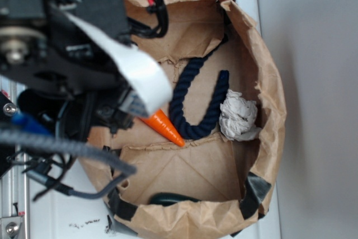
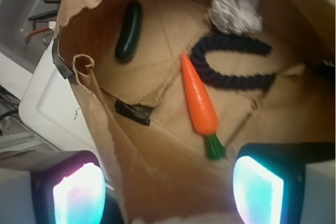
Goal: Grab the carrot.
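The orange carrot [image 2: 199,99] with its green stem cap lies on the floor of a brown paper bag [image 2: 157,171], tip pointing away from me. In the exterior view only its pointed end [image 1: 166,127] shows; the rest is hidden under my arm. My gripper [image 2: 168,190] is open and empty, above the bag's near edge. Its two glowing pads [image 2: 79,195] stand far apart. The stem cap lies just ahead of the right pad, not touching it.
A dark navy rope [image 2: 231,64] curves beside the carrot, and shows in the exterior view [image 1: 196,104]. A crumpled white paper ball [image 2: 235,10] lies beyond it. A dark green cucumber-like toy [image 2: 129,31] lies at the bag's far left. Black tape [image 2: 134,112] patches the bag wall.
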Robot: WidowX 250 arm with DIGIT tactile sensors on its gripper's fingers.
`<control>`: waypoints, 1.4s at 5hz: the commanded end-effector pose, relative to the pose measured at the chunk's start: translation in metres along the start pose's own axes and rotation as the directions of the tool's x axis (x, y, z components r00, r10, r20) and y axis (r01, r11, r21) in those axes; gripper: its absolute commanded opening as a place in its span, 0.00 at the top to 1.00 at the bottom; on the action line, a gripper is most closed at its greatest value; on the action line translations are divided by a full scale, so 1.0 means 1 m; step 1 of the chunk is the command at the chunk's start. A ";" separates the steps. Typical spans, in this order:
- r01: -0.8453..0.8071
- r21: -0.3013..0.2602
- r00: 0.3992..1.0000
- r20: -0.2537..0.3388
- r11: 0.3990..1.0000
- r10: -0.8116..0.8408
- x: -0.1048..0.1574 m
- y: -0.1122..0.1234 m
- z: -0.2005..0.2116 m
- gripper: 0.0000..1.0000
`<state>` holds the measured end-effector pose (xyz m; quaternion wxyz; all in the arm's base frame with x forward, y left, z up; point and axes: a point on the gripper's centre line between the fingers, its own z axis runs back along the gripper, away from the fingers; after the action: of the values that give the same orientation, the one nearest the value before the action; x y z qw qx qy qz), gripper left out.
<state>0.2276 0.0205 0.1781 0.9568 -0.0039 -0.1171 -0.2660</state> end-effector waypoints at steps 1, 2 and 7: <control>0.004 0.049 1.000 0.020 0.999 -0.005 0.015 0.017 -0.048 0.00; 0.001 0.026 1.000 -0.029 1.000 0.000 0.017 0.026 -0.067 0.00; -0.047 -0.055 0.996 -0.077 0.997 0.043 0.009 0.032 -0.117 0.00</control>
<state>0.2683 0.0402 0.0528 0.9681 -0.0368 -0.0444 -0.2436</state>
